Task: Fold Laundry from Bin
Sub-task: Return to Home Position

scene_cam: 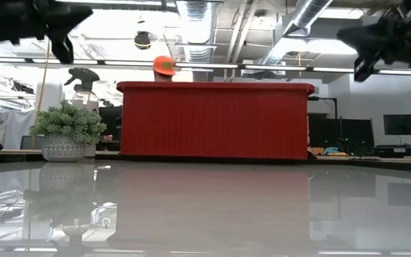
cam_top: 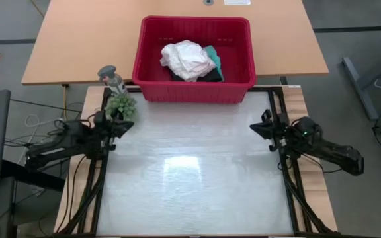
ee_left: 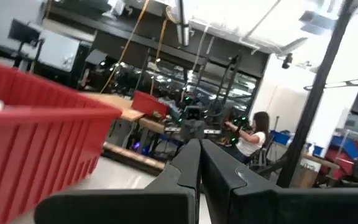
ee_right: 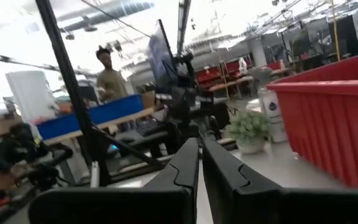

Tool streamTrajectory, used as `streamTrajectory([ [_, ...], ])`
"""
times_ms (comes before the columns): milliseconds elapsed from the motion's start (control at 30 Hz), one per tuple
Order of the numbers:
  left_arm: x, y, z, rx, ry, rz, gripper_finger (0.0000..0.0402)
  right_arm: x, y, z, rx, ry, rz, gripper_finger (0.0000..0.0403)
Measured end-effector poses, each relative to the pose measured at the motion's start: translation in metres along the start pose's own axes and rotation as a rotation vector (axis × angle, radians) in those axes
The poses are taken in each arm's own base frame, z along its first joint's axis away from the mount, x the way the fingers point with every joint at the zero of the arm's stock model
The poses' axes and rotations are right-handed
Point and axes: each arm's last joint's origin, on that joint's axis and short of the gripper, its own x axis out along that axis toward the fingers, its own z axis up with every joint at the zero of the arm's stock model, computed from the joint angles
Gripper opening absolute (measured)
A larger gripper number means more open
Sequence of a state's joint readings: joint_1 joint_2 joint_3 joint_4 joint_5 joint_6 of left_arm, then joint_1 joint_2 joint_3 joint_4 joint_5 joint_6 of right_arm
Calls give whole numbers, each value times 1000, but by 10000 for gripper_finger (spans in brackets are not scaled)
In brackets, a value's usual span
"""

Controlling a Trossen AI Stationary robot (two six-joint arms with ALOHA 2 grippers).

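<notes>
The laundry point(cam_top: 189, 59) lies piled in the red bin point(cam_top: 194, 92), upper middle of the frame. The left tool point(cam_top: 128, 125) and right tool point(cam_top: 254, 127) hang at the desk point(cam_top: 190, 185) sides, clenched empty. Home them slowly, clear of the bin.

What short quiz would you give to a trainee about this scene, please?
1. True or false: the laundry lies inside the red bin.
2. Choose one: which thing stands close to the left gripper? A) a small potted plant; B) a coffee cup; C) a book.
3. Fill the gap: the right gripper, at the table's right side, is ___ (open or shut) and holds nothing.

Key: 1 true; 2 A; 3 shut.
</notes>
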State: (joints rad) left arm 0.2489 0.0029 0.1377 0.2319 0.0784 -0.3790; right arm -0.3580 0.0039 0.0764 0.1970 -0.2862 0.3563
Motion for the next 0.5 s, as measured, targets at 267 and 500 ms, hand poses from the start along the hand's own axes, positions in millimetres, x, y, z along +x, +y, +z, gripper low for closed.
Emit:
streamTrajectory([
  [267, -1, 10, -32, -36, 4, 35, 0, 2, 2, -21, 42, 23, 12, 49],
  [500, -2, 4, -38, 15, 27, 86, 0, 3, 5, -25, 3, 45, -12, 49],
])
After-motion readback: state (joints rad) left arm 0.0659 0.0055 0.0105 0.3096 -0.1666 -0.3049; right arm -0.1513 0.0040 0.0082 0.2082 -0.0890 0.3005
